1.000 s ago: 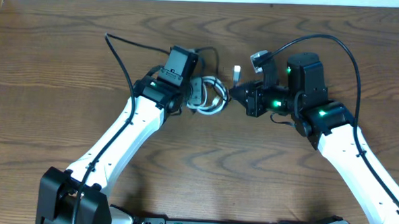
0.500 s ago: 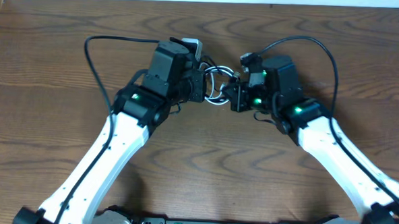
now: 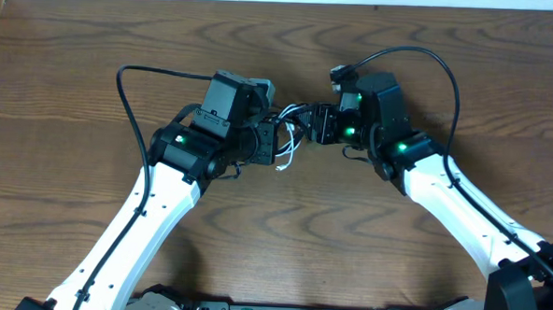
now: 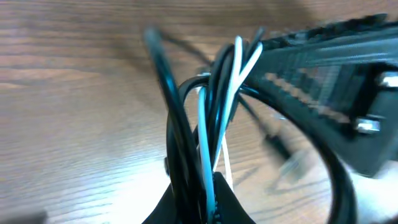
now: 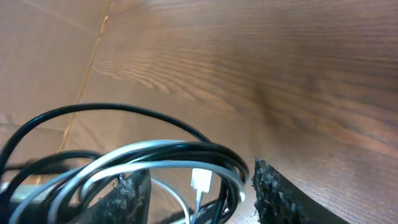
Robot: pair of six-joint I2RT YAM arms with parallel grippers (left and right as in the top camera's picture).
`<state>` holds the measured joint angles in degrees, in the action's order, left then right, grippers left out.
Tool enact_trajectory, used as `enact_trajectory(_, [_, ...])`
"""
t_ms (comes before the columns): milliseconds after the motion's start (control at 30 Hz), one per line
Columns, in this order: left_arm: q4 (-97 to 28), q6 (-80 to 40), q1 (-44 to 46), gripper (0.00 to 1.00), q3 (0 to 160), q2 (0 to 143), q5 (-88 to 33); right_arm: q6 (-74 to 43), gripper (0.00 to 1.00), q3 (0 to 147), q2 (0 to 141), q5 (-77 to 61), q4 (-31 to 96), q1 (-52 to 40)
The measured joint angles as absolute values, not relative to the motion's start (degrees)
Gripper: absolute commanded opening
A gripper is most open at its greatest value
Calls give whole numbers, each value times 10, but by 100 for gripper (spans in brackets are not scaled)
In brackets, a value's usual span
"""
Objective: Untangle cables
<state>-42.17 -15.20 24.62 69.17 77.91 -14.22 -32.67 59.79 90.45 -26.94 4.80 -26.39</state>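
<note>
Left gripper (image 3: 272,142) lower now, near right gripper (image 3: 317,125); one white cable (image 4: 204,143).

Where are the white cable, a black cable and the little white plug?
white cable (image 4: 204,149), left wrist view, on its middle stretch in the bundle.
black cable (image 4: 176,143), left wrist view, on the strand beside the white one.
white plug (image 5: 199,180), right wrist view, on the plug's body.

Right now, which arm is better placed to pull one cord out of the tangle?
Right. The left tool is shut on the cables, anchoring the bundle, while the right tool stands open around their loops, probably free to close on one cord and pull.
</note>
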Motion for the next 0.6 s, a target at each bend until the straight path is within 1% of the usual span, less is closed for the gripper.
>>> enact_trajectory(200, [-436, -152, 246, 7, 692, 779, -104, -303, 57, 598, 875, -350, 73, -229])
enact_trajectory(333, [-442, -152, 246, 8, 692, 779, -104, -273, 59, 598, 843, -397, 68, -217])
enact_trajectory(433, [-445, -152, 246, 7, 692, 781, -124, -242, 60, 598, 835, -422, 67, -225])
enact_trajectory(600, [-455, -171, 246, 8, 692, 801, -166, -185, 59, 598, 836, -439, 96, -256])
